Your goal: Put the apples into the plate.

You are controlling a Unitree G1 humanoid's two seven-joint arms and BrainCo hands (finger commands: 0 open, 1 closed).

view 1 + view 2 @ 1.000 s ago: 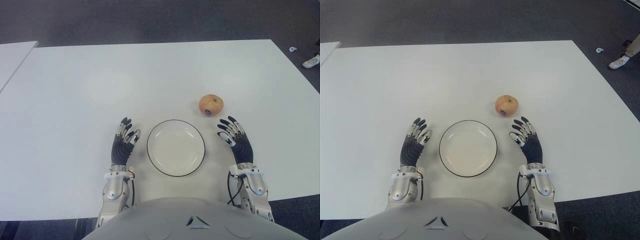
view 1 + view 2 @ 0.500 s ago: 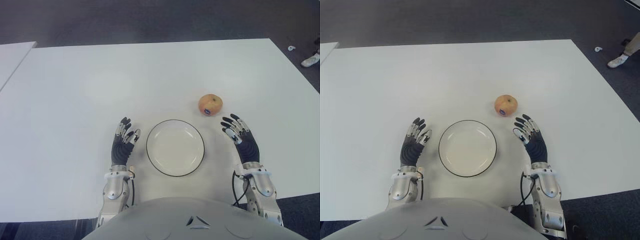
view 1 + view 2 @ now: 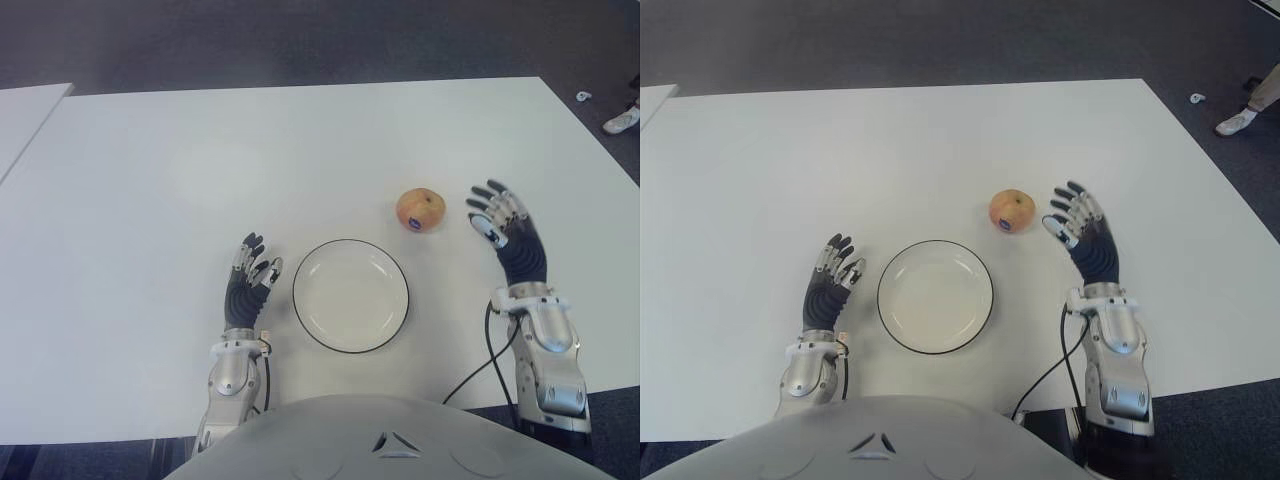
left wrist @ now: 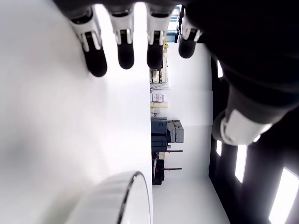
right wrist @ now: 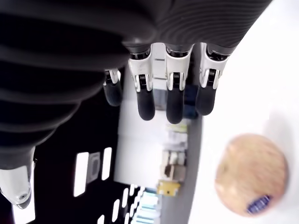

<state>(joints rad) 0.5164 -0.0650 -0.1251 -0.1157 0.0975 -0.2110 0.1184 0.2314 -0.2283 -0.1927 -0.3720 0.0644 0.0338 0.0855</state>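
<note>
One reddish-yellow apple (image 3: 421, 210) with a small blue sticker lies on the white table (image 3: 150, 200), just beyond the right rim of the white, black-edged plate (image 3: 351, 295). The plate holds nothing. My right hand (image 3: 503, 224) hovers a little to the right of the apple, fingers spread, holding nothing; its wrist view shows the apple (image 5: 251, 174) close to the fingertips (image 5: 145, 106), apart from them. My left hand (image 3: 250, 273) shows left of the plate, fingers extended and open.
A second white table edge (image 3: 20, 110) shows at the far left. Dark carpet lies beyond the table. A person's shoe (image 3: 622, 122) is on the floor at far right. A cable (image 3: 480, 360) trails from my right forearm.
My right hand has lifted and moved forward and to the right, from beside the plate to a spot right of the apple. The left hand, apple and plate stayed put.
</note>
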